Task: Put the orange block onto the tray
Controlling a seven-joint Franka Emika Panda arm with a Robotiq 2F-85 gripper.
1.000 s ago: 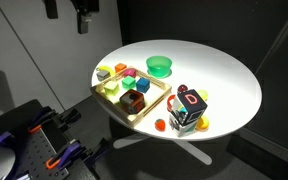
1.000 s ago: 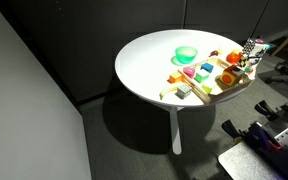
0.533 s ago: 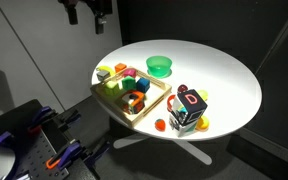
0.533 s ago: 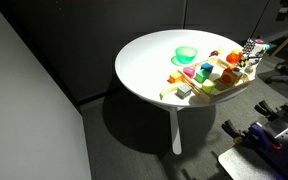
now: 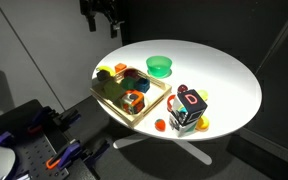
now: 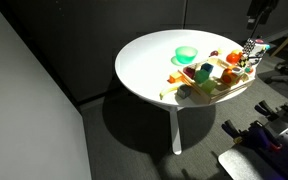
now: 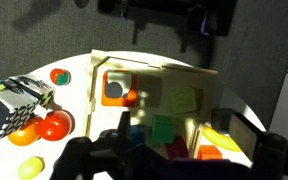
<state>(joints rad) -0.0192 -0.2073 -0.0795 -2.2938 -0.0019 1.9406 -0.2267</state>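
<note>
The pale wooden tray [image 5: 150,106] sits at the table's edge and holds several coloured blocks; it also shows in the other exterior view [image 6: 230,88] and the wrist view [image 7: 97,72]. A small orange block [image 7: 209,151] lies beside a yellow piece [image 7: 220,133] at the tray's far side; I cannot tell whether it is inside the rim. The bigger orange-and-dark hollow block [image 7: 115,88] lies in the tray. My gripper [image 5: 105,14] hangs high above the table, open and empty; in the wrist view [image 7: 182,130] its dark fingers stand wide apart over the tray.
A green bowl [image 5: 160,66] stands behind the tray. A multi-coloured cube [image 5: 189,108] stands near the table's front edge, with a tiny orange round piece [image 5: 160,124] and a yellow piece [image 5: 204,122] beside it. A loose yellow banana [image 5: 104,72] lies left of the tray.
My gripper has moved sideways, high up, towards the space above the table and has come into the top of the other exterior view. Its shadow now falls over the tray. No block has moved.
</note>
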